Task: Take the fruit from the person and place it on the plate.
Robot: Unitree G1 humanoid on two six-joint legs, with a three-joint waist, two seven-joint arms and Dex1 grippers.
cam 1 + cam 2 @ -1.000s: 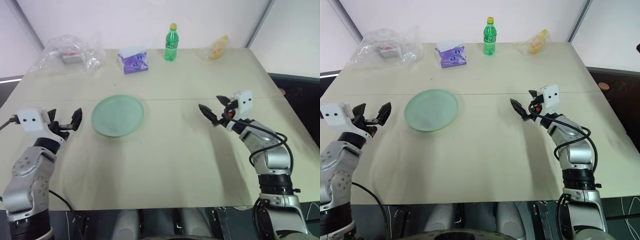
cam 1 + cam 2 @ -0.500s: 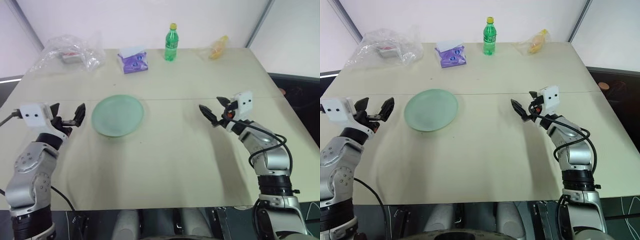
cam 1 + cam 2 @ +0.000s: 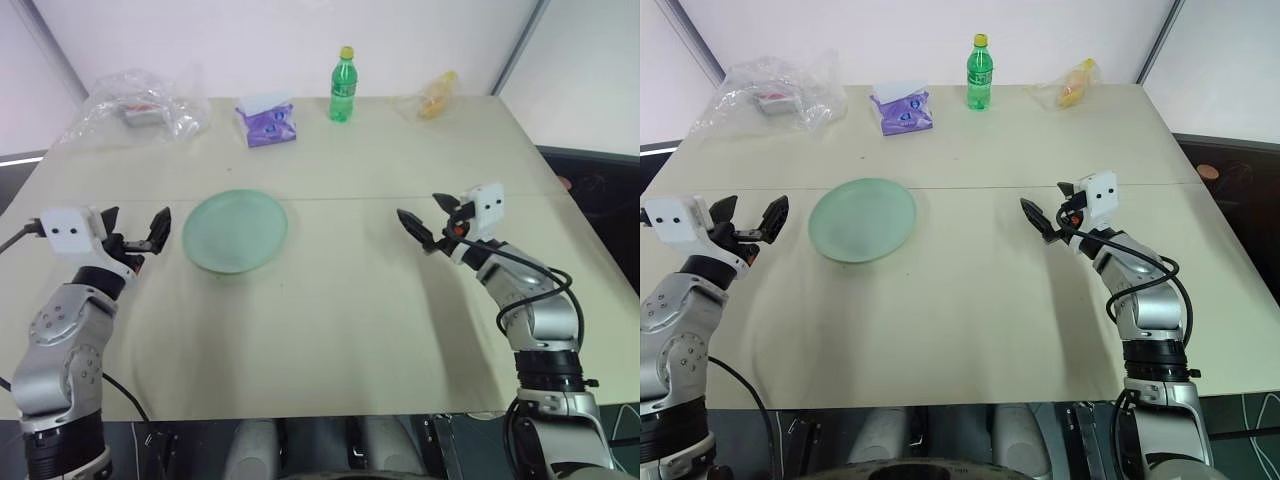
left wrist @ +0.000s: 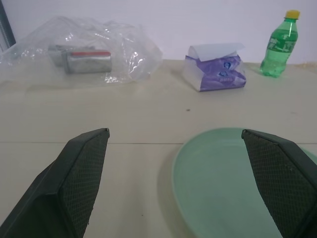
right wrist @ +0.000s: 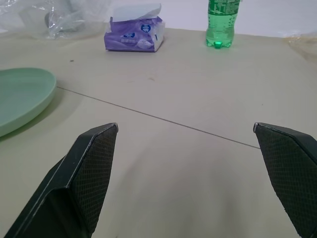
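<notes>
The left gripper [image 3: 135, 238] is hovering at the left of the frame with its jaws standing wide apart and nothing between them, just beside the rim of the plate [image 3: 235, 230]. The right gripper [image 3: 428, 217] is hanging right of centre, its jaws likewise spread and holding nothing, well apart from the plate. The plate is lying flat and bare, left of centre on the pale beige tabletop [image 3: 330, 310], which is showing a thin seam running across its middle. Along the far edge, at the top of the frame, a crumpled clear plastic bag [image 3: 140, 105], a purple tissue pack [image 3: 266, 122], a green bottle [image 3: 343, 87] standing upright and a small wrapped yellow-orange item [image 3: 436, 97] are sitting in a row. White walls are rising behind them. The near half of the tabletop is lying open between the two arms, and dark floor is showing past the right edge.
</notes>
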